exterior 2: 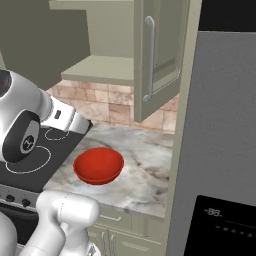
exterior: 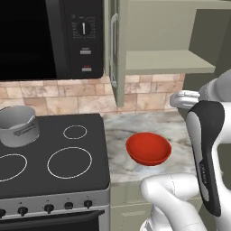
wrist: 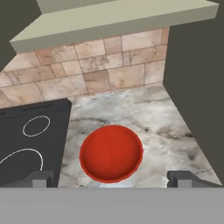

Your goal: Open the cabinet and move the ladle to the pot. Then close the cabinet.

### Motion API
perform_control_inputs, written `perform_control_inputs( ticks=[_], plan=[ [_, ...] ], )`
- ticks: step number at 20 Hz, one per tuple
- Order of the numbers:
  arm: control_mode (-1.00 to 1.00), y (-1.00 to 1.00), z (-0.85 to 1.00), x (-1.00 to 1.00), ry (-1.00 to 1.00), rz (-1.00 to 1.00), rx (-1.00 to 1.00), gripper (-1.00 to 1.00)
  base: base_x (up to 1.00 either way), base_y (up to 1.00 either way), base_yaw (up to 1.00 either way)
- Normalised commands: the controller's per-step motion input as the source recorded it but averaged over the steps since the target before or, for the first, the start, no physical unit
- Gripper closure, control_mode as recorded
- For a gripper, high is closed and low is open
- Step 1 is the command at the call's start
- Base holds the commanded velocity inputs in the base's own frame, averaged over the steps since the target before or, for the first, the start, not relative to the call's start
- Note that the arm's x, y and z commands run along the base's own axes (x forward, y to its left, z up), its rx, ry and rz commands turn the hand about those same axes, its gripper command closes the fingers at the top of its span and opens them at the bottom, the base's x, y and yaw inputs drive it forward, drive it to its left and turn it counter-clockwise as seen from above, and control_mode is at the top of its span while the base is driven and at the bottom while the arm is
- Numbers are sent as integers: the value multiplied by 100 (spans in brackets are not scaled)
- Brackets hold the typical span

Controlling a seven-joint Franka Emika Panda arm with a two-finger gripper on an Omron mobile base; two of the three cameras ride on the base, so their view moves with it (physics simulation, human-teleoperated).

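**Standing open, cabinet waits on the ladle**

Sitting far left on the stove [exterior: 54, 153], the pot [exterior: 18, 125] holds no ladle I can see. Rightward, the cabinet [exterior: 118, 54] doors hang open, so opening looks done; transfer and closing remain. The gripper [wrist: 112, 178], fingers spread wide and empty, points down at the red bowl [wrist: 111, 152], well right of the pot.

From my console, the cabinet [exterior: 118, 54] reads as matt olive-beige painted board with a polished silver metal bar handle [exterior 2: 148, 59], and the pot [exterior: 18, 125] as dull brushed grey metal. The countertop [wrist: 170, 127] looks like smooth veined marble, the backsplash [exterior: 67, 97] like rough tan stone tile. I see the red bowl [wrist: 111, 152] as smooth with a soft sheen, and the stove top [exterior: 58, 149] as flat black glass.
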Motion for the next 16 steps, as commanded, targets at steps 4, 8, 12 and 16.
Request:
perform_control_inputs(
  ticks=[4,8,12,16],
  plan=[
    [100,0,0,0,0,0,0,-100,20,0,-5],
    [-100,0,0,-2,0,-1,0,-100,0,0,-3],
    [-100,0,2,-27,-2,-9,0,-100,0,0,0],
    [-100,0,17,-29,-1,-14,0,-100,0,0,0]
  ],
)
